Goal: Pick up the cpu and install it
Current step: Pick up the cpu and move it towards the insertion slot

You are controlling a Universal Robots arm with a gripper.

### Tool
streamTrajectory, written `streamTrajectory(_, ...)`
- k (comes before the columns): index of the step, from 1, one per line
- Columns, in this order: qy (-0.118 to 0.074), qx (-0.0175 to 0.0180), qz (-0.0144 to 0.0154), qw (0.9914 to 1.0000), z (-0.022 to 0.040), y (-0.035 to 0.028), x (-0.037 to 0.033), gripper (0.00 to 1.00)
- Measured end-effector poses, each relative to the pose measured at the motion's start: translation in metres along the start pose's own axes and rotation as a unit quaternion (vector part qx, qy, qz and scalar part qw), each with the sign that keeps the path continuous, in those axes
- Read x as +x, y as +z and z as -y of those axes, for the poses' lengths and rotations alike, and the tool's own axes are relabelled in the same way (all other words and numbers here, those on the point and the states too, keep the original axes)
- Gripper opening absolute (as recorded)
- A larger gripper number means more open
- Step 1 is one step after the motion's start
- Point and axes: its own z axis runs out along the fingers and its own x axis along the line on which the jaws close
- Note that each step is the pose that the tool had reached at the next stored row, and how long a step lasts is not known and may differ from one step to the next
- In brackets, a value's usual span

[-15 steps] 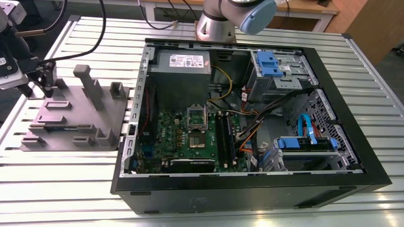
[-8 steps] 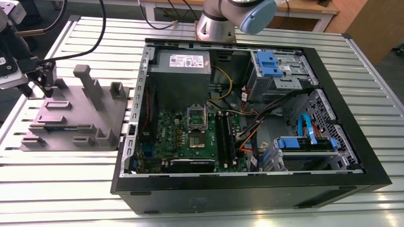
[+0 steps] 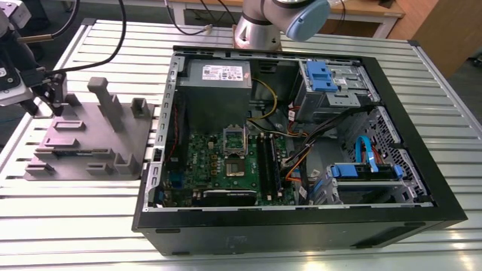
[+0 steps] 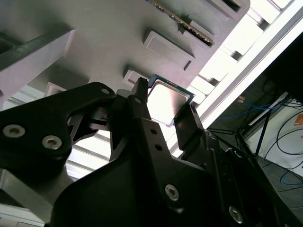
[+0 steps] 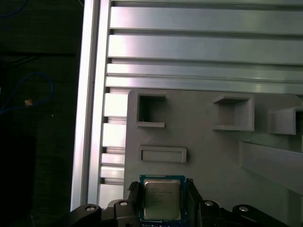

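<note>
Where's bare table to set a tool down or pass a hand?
Free: table slats between the grey fixture and the near edge; slats beyond the fixture. Crowded: the fixture's corner where the gripper grips the cpu; inside the PC case.

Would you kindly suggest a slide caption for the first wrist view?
Gripper flanking the cpu at the grey plastic fixture, with the slatted metal table beyond.
</note>
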Motion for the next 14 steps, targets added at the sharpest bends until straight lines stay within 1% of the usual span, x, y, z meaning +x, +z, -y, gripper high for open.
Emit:
streamTrajectory(6,0.000,0.0000,0.0000,1.00000,-0.0002,-0.0037,0.0001,0.47)
streamTrajectory(14,0.000,0.0000,0.0000,1.00000,-0.0006,-0.0109,0.0004,0.47)
